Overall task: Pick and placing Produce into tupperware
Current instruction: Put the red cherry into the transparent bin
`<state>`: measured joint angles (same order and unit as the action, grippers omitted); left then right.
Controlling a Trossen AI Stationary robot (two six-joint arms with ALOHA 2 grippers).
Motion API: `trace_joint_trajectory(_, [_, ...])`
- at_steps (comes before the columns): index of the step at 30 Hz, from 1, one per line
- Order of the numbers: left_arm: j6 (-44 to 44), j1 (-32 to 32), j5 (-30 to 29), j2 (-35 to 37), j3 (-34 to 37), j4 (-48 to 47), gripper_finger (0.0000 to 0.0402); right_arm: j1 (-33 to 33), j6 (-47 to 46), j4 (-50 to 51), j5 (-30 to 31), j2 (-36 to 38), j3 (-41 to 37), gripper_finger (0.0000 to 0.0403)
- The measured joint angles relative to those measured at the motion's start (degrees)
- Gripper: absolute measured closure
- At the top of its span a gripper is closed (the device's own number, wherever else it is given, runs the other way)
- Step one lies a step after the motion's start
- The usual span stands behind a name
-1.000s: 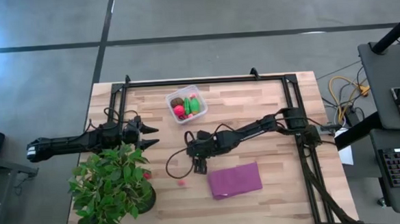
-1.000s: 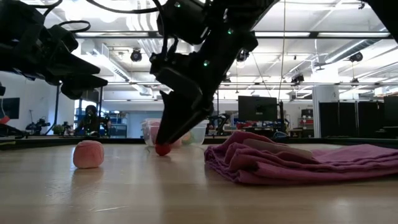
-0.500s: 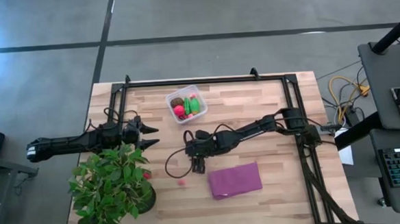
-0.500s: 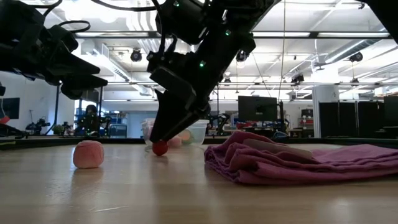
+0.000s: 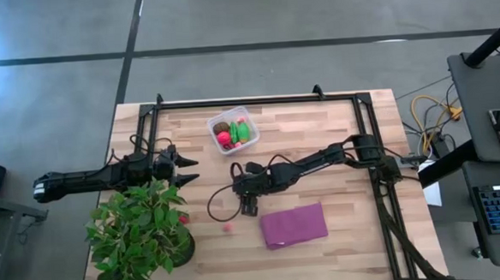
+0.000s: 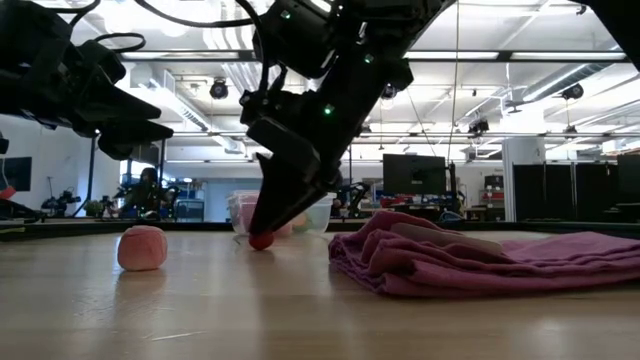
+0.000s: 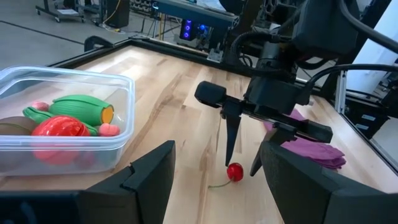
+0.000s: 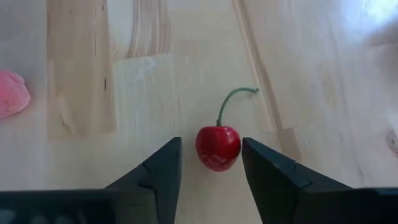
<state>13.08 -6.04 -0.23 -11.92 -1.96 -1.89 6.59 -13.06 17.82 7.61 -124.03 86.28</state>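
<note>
A red cherry [image 8: 217, 147] with a green stem lies on the wood near the table's middle. My right gripper [image 8: 211, 142] is open and points down over it, one finger on each side; I cannot tell whether a finger touches it. The low view shows the fingertips down at the cherry [image 6: 260, 240]. The clear tupperware [image 5: 233, 130] stands toward the far edge and holds green, red, pink and brown pieces. A pink ball [image 5: 227, 228] rests on the table nearer the front. My left gripper [image 5: 187, 169] waits open at the left, beside the plant.
A purple cloth [image 5: 294, 224] lies folded just right of the cherry. A leafy potted plant [image 5: 139, 231] fills the near left corner, with a small red berry [image 5: 184, 218] at its edge. A black frame [image 5: 256, 99] rims the table.
My right gripper shifted slightly over the cherry and came back to about where it was, staying low and open. The cherry has stayed on the table.
</note>
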Motion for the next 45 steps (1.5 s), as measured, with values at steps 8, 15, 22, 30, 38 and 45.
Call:
trace_joint_trajectory(8, [0.0, -0.01, 0.0, 0.0, 0.0, 0.02, 0.0178, 0.0, 0.01, -0.04, -0.03, 0.0, -0.22, 0.0271])
trace_joint_trajectory(15, [-0.01, -0.01, 0.0, 0.04, 0.0, 0.02, 0.0178, 0.0, 0.02, -0.08, -0.02, 0.0, -0.26, 0.0306])
trace_joint_trajectory(22, [-0.01, -0.01, -0.01, 0.0, 0.0, 0.02, 0.0178, 0.0, 0.0, -0.12, -0.04, 0.0, -0.26, 0.0334])
trace_joint_trajectory(30, [-0.02, -0.01, 0.0, 0.07, 0.0, 0.03, 0.0178, 0.0, -0.02, -0.12, -0.04, 0.0, -0.26, 0.0331])
trace_joint_trajectory(38, [0.0, 0.01, -0.01, 0.04, 0.0, 0.04, 0.0178, -0.02, -0.02, -0.01, 0.4, 2.29, -0.28, 0.0331])
trace_joint_trajectory(45, [-0.02, -0.01, 0.0, -0.02, 0.0, 0.02, 0.0178, -0.67, 0.0, 0.18, 6.82, 7.92, -0.28, 0.0328])
